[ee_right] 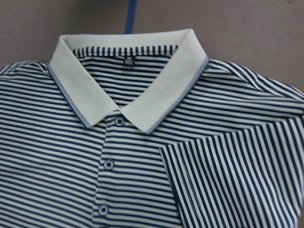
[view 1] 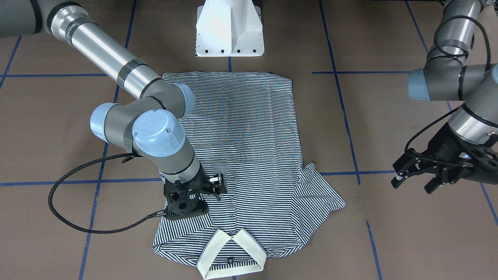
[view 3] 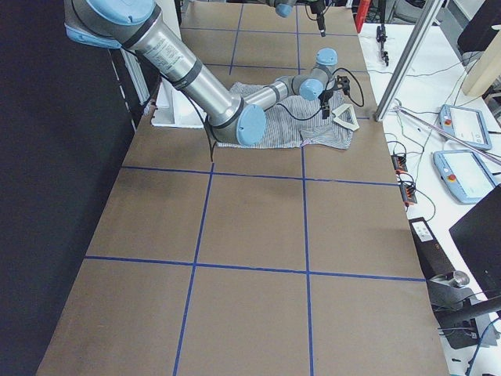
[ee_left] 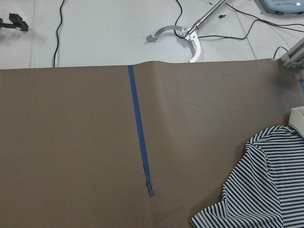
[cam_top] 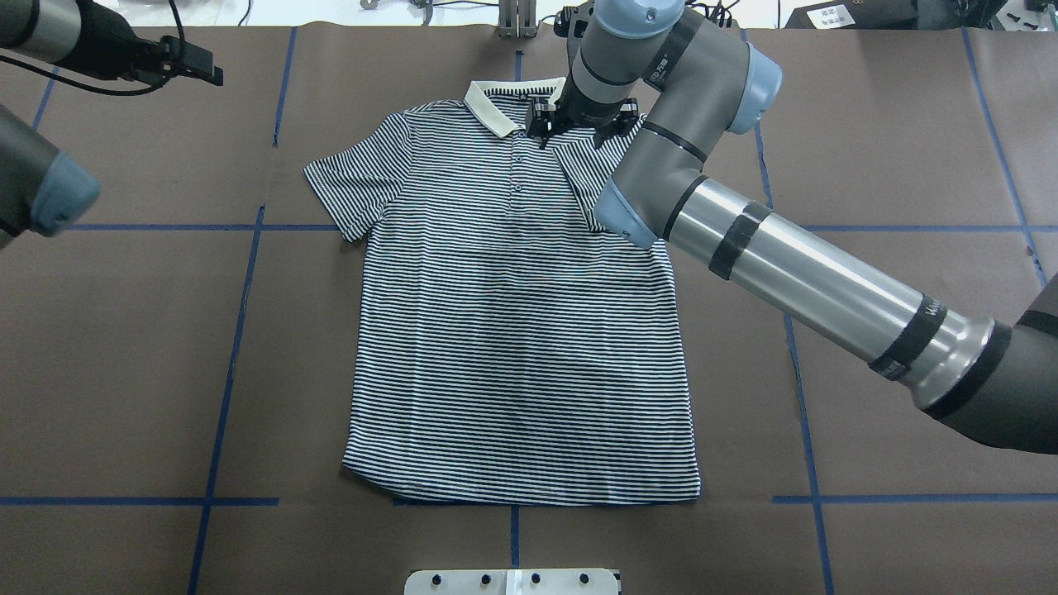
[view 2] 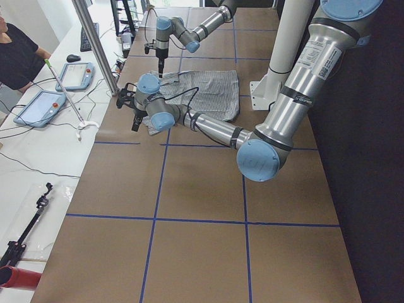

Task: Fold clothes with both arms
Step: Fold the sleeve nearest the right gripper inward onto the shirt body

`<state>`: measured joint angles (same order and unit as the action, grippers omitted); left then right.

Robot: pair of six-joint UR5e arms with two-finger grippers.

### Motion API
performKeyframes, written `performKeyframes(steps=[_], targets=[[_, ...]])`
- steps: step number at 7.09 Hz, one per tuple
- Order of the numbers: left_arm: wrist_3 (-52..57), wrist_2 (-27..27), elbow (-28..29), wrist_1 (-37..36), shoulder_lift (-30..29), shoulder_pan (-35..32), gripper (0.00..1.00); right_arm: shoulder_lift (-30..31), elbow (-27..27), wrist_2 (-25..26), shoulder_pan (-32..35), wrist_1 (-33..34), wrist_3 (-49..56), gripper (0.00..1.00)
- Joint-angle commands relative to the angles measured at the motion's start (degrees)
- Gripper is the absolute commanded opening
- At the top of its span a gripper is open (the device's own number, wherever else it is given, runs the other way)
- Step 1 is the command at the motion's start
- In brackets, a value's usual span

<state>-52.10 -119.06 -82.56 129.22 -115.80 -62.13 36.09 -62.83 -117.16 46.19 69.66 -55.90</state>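
Judging by how the shirt (cam_top: 512, 330) lies, the folding has barely begun. It rests flat and face up in the middle of the table (cam_top: 124, 372), with the collar (cam_top: 489, 104) at the far edge from the robot and the hem nearest its base.

One fold looks done. The sleeve on the robot's right (ee_right: 228, 180) is turned in over the chest, its edge lying just beside the placket. The left sleeve (cam_top: 355, 182) is still spread out on the table, and the body shows no fold at all — it lies at full length and full width.

The right gripper (cam_top: 580, 126) hangs over the shoulder next to the collar. Its fingers appear parted, and the wrist view shows no cloth held, though whether they touch the fabric is unclear. The left gripper (view 1: 415, 182) hovers well apart from the shirt, off past the spread sleeve, with its fingers open and empty.

What remains, as far as I can tell, is turning the left sleeve in to match, perhaps bringing the sides in, and then folding the hem up toward the collar — most of the job.
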Motion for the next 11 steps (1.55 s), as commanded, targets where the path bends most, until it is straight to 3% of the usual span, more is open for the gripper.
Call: performKeyframes(steps=[1, 2, 4, 7, 9, 11], targets=[[-13.1, 12.0, -1.3, -0.6, -0.2, 8.6, 1.0, 8.2, -17.0, -3.7, 1.6, 14.2, -0.4, 1.0], [-17.8, 18.6, -0.5, -1.5, -0.5, 13.6, 1.0, 11.3, -20.7, -5.9, 2.9, 14.4, -0.4, 1.0], [-17.9, 27.8, 3.8, -5.6, -4.7, 18.1, 1.0, 11.5, -20.8, -6.0, 3.5, 13.8, -0.5, 1.0], [-17.7, 31.6, 9.4, -4.5, -6.3, 18.5, 1.0, 11.4, -20.7, -6.0, 3.7, 13.7, -1.3, 1.0], [-17.6, 31.6, 14.8, -0.7, -8.7, 19.1, 0.99, 11.4, -20.8, -6.0, 3.7, 13.7, -1.3, 1.0], [-17.5, 31.6, 16.1, 0.9, -9.0, 19.1, 0.98, 11.4, -20.8, -6.0, 3.7, 13.7, -1.3, 1.0]])
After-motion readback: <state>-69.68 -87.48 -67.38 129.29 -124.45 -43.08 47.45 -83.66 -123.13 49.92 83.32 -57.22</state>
